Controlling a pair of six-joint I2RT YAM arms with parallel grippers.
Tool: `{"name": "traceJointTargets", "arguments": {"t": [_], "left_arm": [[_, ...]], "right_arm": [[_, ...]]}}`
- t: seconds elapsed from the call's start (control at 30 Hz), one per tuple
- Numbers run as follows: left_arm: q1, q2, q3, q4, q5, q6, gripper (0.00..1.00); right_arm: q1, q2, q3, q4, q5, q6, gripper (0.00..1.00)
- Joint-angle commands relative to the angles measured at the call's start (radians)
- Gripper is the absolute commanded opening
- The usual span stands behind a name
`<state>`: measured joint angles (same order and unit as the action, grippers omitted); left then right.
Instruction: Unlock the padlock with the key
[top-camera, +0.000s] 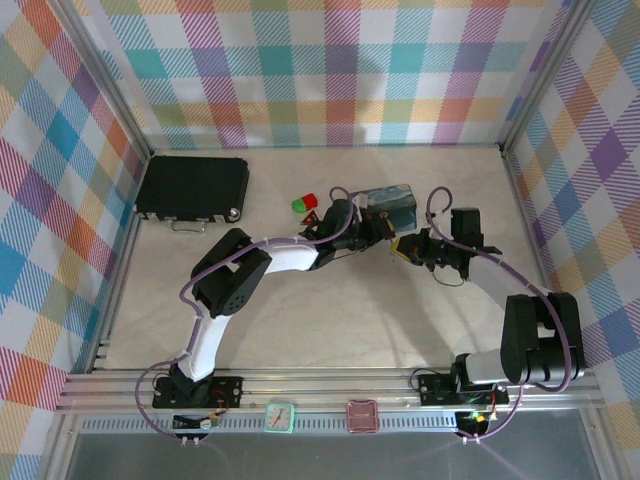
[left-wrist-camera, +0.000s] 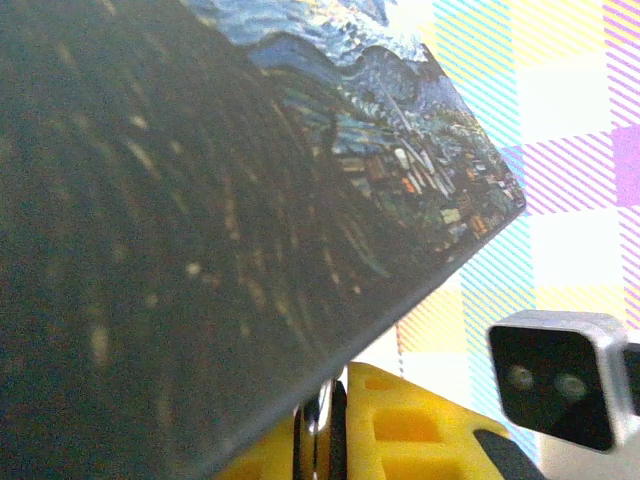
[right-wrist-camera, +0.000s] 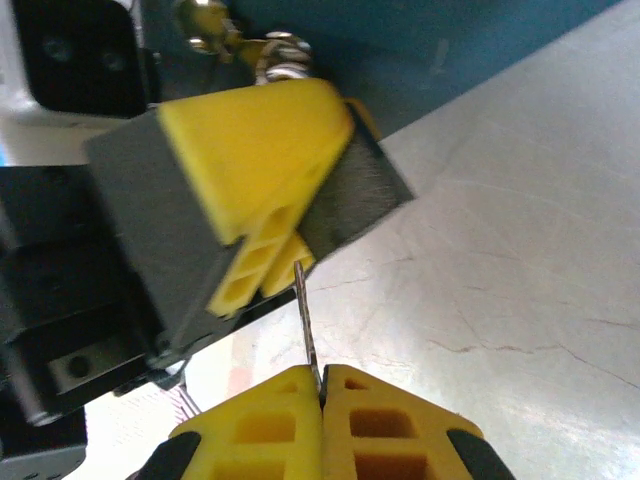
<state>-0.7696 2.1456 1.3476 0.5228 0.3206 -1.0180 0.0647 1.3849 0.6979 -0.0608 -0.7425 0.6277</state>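
Padlock (left-wrist-camera: 318, 420) evidence in the left wrist view is limited to a silvery strip pinched in the narrow gap between the yellow fingertips of the left hand (left-wrist-camera: 322, 442). The hand is closed almost fully on it, and the dark body is hidden. Judged purpose: the lock is held off the desk so that its keyway faces the other arm. Close beyond this hand looms the blue painted tin (left-wrist-camera: 250, 200); whether it touches the fingers cannot be told. To the hand's right sits the black camera housing (left-wrist-camera: 560, 385) of the opposite wrist.

Right wrist view: the right hand (right-wrist-camera: 322, 385) is clamped fully shut on the key (right-wrist-camera: 303, 310). The key's thin shaft stands out past the fingertips, edge-on, aimed at the left hand's fingers directly ahead. Tip and fingers are near or touching; which of the two cannot be told. Beyond those fingers a silvery ring shows, probably the shackle. Insertion is judged not yet made. The pale desk (right-wrist-camera: 500, 250) lies below and to the right of the hand.

Overhead view: both hands meet tip to tip, with the tin just beyond them. Lock and key are too small to resolve. Well to the left of the left hand lies a black case (top-camera: 193, 187), closed, its contents hidden. The tin's interior is likewise unseen. Small red and green blocks (top-camera: 305, 204) lie just beside the left hand's wrist.
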Motion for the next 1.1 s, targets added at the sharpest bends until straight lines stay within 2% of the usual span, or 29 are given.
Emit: {"name": "traceJointTargets", "arguments": {"t": [0.0,0.2,0.5,0.83,0.93,1.07], "left_arm": [[0.013,0.039,0.022,-0.027,-0.027,0.037,0.00],[0.022,0.058,0.052,-0.018,-0.067,0.049,0.00],[0.021,0.044,0.003,0.007,-0.055,0.040,0.01],[0.031,-0.068,-0.125,0.061,-0.042,0.017,0.47],[0.034,-0.119,-0.173,0.082,-0.031,0.003,0.52],[0.050,-0.189,-0.249,0.153,-0.018,-0.047,0.53]], "right_arm": [[-0.005,0.041,0.017,0.016,-0.078,-0.033,0.00],[-0.003,0.019,-0.025,-0.056,-0.037,-0.094,0.00],[-0.003,-0.056,-0.003,-0.156,0.028,-0.204,0.00],[-0.002,-0.037,0.046,-0.083,0.038,-0.133,0.00],[0.002,-0.035,0.053,-0.046,0.016,-0.102,0.00],[0.023,-0.025,0.070,-0.033,-0.008,-0.095,0.00]]}}
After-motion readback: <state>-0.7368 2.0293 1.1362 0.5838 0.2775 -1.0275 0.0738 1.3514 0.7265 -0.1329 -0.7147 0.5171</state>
